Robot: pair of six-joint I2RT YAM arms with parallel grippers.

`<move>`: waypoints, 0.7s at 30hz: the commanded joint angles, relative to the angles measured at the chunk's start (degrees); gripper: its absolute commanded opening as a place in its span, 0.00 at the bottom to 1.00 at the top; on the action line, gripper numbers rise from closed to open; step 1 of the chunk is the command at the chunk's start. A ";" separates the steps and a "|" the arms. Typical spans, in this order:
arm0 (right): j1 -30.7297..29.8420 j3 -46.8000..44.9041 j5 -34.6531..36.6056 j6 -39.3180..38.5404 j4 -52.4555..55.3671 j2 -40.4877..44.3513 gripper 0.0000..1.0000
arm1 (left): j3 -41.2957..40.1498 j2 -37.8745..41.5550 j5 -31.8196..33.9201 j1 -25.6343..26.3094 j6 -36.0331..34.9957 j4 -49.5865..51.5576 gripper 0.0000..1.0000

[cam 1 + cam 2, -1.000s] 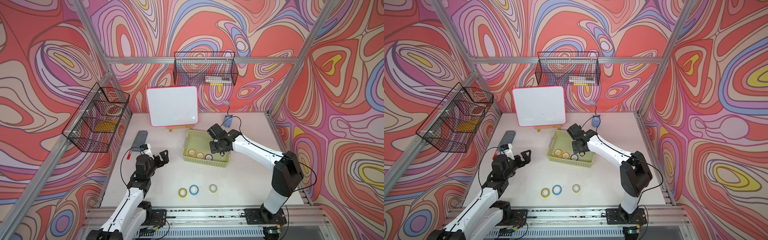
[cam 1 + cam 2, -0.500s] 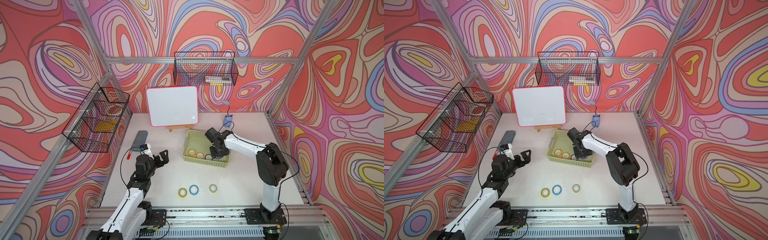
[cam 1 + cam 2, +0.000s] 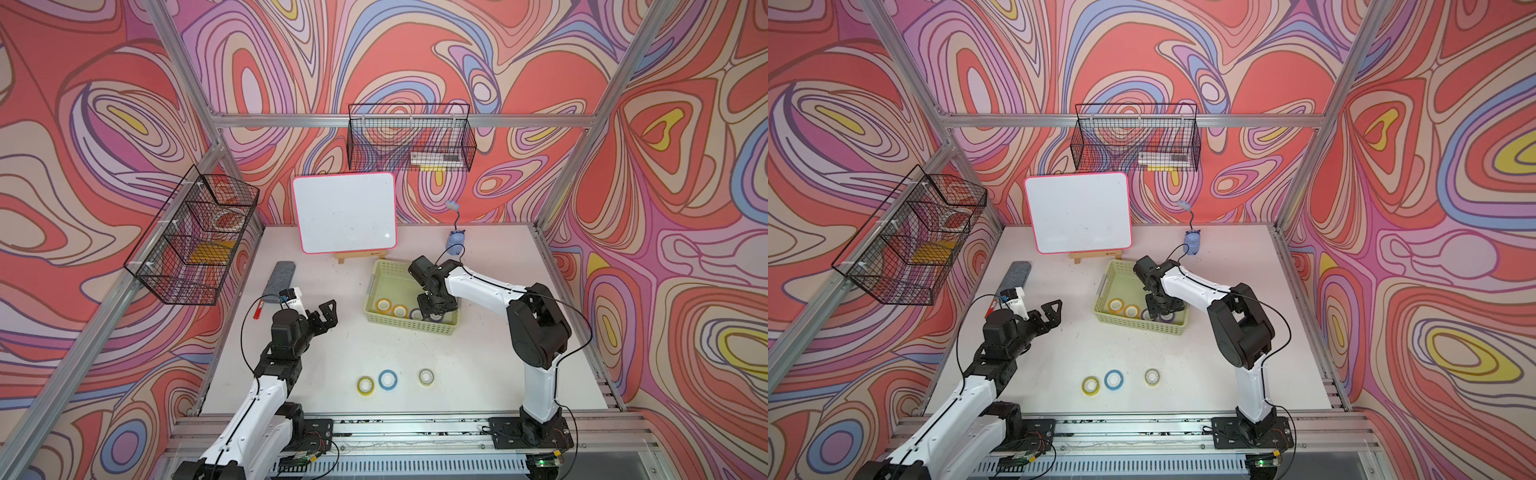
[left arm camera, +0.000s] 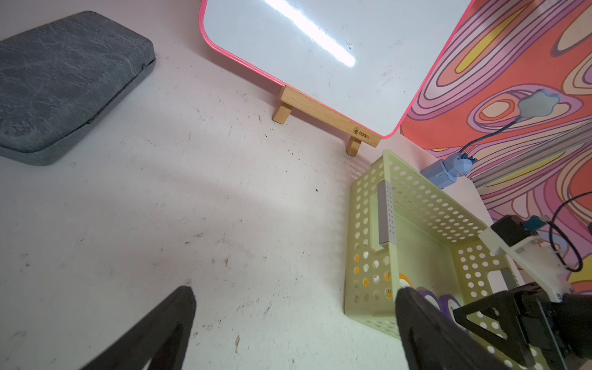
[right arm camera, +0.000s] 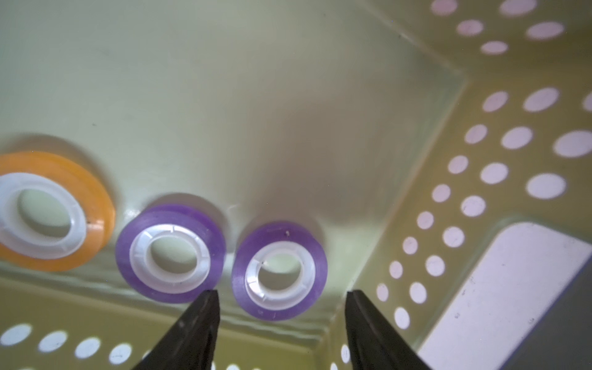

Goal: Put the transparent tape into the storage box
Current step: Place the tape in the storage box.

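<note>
- Right gripper (image 5: 282, 294) hangs inside the storage box (image 3: 409, 327), its jaws apart and straddling one purple roll (image 5: 317, 266) with a gap on each side; it grips nothing.
- Left gripper (image 4: 296, 292) hovers over the table (image 3: 332, 353), jaws spread wide and empty.
- Four rolls lie flat in the storage box along its near wall: two orange rolls (image 3: 379, 306) and two purple, the second purple roll (image 5: 125, 256) just beside the straddled one.
- Three rolls lie in a row on the table near its front edge, well apart from the box: one yellow roll (image 3: 360, 385), one blue roll (image 3: 381, 379) and the one transparent tape (image 3: 421, 377), between the two arms.
- Two black wire baskets (image 3: 191, 241) hang on the walls.
</note>
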State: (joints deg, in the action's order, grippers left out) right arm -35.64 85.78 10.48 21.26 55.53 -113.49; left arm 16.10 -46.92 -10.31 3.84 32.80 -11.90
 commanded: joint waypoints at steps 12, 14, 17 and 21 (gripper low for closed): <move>0.30 -4.70 1.23 0.30 -7.32 16.99 0.70 | 3.81 4.38 -2.08 1.72 0.55 8.93 0.99; 0.30 -8.87 1.65 0.01 -11.40 21.80 0.70 | 6.93 4.18 -0.80 4.13 0.39 14.09 1.00; 0.31 -16.75 3.52 -0.60 -18.55 28.82 0.72 | 12.05 3.34 2.27 8.90 -0.03 22.68 0.99; 0.26 -27.49 6.90 -1.02 -27.50 36.43 0.74 | 17.25 1.52 3.19 13.98 1.15 32.46 0.99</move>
State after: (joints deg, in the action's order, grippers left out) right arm -35.64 64.18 14.06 20.86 36.32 -79.40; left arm 30.85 -44.38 -8.78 15.46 33.10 9.34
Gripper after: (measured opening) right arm 0.735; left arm 0.993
